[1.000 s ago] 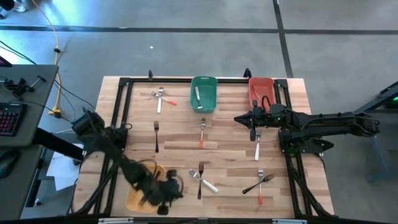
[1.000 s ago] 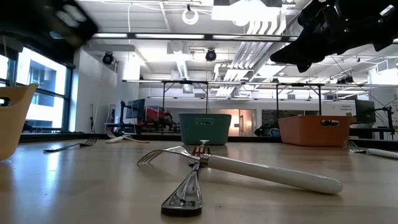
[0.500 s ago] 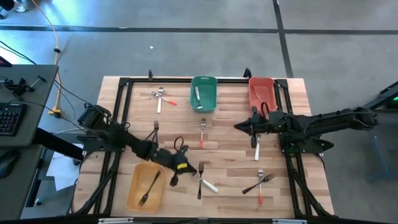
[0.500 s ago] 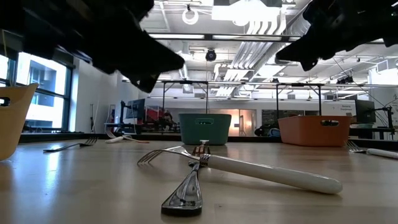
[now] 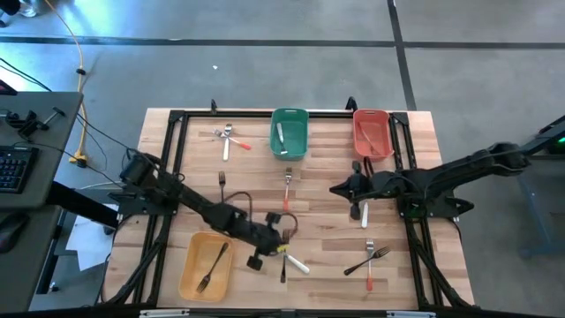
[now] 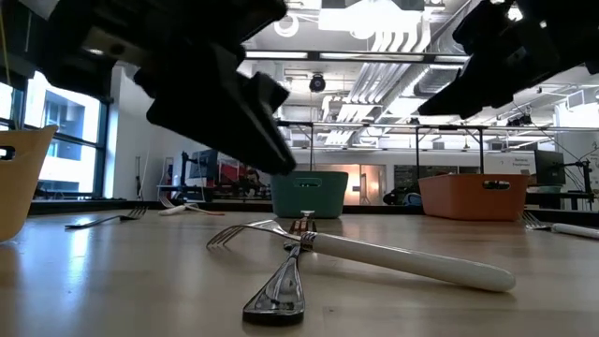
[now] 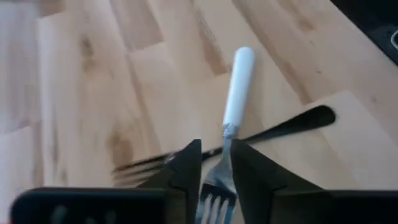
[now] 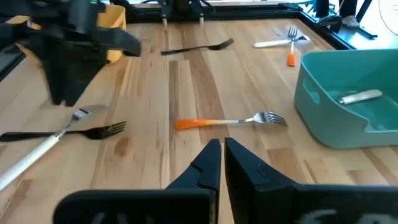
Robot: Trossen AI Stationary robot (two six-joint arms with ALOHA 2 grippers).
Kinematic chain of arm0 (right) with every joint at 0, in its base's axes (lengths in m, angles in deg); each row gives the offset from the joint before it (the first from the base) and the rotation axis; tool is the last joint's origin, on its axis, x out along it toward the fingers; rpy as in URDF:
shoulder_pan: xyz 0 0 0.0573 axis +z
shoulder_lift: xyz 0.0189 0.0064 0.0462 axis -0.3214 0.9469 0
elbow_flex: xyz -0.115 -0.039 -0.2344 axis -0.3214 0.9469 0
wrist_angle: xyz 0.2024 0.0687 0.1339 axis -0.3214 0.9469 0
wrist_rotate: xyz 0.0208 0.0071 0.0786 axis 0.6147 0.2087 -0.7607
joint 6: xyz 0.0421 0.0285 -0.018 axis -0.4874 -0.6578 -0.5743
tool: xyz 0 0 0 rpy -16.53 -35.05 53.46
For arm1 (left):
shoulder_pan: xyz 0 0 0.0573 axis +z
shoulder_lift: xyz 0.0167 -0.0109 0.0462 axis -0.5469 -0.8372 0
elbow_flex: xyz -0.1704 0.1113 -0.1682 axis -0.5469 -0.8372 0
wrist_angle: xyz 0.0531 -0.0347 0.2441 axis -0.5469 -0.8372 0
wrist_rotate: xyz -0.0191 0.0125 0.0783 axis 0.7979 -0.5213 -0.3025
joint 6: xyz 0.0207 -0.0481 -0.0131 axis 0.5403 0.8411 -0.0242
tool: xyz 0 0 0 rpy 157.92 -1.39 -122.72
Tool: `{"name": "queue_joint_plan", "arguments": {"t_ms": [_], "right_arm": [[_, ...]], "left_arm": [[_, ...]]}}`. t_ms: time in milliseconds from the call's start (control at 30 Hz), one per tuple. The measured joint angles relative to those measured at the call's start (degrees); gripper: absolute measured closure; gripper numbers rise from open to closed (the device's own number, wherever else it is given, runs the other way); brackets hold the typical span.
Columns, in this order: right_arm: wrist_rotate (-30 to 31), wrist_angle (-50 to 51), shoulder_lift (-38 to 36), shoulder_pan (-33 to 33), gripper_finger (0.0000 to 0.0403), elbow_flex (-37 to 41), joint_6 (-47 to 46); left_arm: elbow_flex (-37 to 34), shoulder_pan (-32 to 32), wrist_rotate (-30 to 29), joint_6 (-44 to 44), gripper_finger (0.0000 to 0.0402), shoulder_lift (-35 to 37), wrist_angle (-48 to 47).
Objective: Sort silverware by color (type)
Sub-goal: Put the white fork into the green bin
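Two dark jointed arms with black cables.

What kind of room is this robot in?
Probably a robot lab or workshop. The wooden table stands on a bare concrete floor, pipes and ducts run under the ceiling, and a desk with a keyboard stands beside it.

A lab or workshop: bare concrete floor (image 5: 265, 62), exposed ceiling ducts (image 6: 393, 56), strip lights, workbenches (image 6: 281, 131) far behind the table (image 5: 309, 221).
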Motion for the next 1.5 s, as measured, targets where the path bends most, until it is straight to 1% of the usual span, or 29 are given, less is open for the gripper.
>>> {"name": "queue_joint_plan", "arguments": {"t_ms": [100,200,333,467,567,767,867,933,1167,1300,1400,1500], "right_arm": [[0.0,0.0,1.0,0.0,0.0399,0.0,0.0],[0.0,0.0,1.6,0.0,0.0399,0.0,0.0],[0.0,-0.1,1.7,0.0,0.0399,0.0,0.0],[0.0,-0.1,1.7,0.0,0.0399,0.0,0.0],[0.0,-0.1,1.7,0.0,0.0399,0.0,0.0],[0.0,-0.1,1.7,0.0,0.0399,0.0,0.0],[0.0,-0.1,1.7,0.0,0.0399,0.0,0.0],[0.0,-0.1,1.7,0.0,0.0399,0.0,0.0],[0.0,-0.1,1.7,0.0,0.0399,0.0,0.0],[0.0,0.0,1.7,0.0,0.0399,0.0,0.0],[0.0,0.1,1.7,0.0,0.0399,0.0,0.0],[0.0,0.1,1.7,0.0,0.0399,0.0,0.0]], "left_arm": [[4.9,-0.4,0.1,-1.9,0.0293,-2.8,-6.6],[8.3,-0.4,0.1,-2.9,0.0271,-5.7,-11.8],[11.1,-0.4,-0.6,-5.2,0.0251,-8.6,-13.9],[12.0,-0.4,-1.7,-7.6,0.0248,-9.9,-15.4],[12.1,-0.4,-2.4,-7.2,0.0262,-9.8,-16.5],[12.3,-0.4,-2.8,-7.2,0.0318,-9.7,-18.1],[12.3,-0.4,-2.9,-6.8,0.0322,-9.7,-18.4],[12.3,-0.5,-2.9,-6.7,0.0347,-9.7,-18.5],[13.2,-0.6,-3.0,-5.8,0.0399,-9.3,-21.2],[13.3,-0.5,-3.9,-5.1,0.0399,-7.2,-21.9],[13.3,-0.4,-6.0,-4.9,0.0401,-5.4,-24.0],[13.3,0.7,-8.9,-2.4,0.0401,-2.4,-25.5]]}}
